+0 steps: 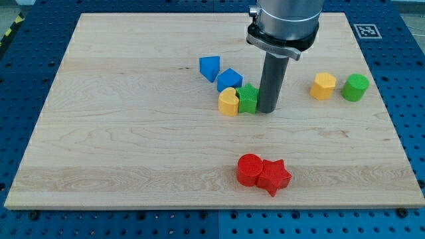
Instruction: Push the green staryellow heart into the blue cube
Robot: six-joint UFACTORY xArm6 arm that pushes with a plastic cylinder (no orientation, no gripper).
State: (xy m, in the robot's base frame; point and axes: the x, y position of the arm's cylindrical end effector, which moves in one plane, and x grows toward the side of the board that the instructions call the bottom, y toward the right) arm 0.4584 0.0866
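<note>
A green star (pixel 248 99) sits near the board's middle, touching a yellow heart (pixel 228 101) on its left. A blue cube (pixel 229 79) lies just above them, touching or nearly touching the heart's top. My tip (pixel 267 109) is down on the board right against the green star's right side. The dark rod hides the star's right edge.
A second blue block (pixel 209 68), wedge-like, lies up-left of the cube. A yellow hexagon (pixel 323 86) and a green cylinder (pixel 355 87) stand at the right. A red cylinder (pixel 250 169) and a red star (pixel 274 176) touch near the bottom. The wooden board (pixel 119 133) ends at blue perforated table.
</note>
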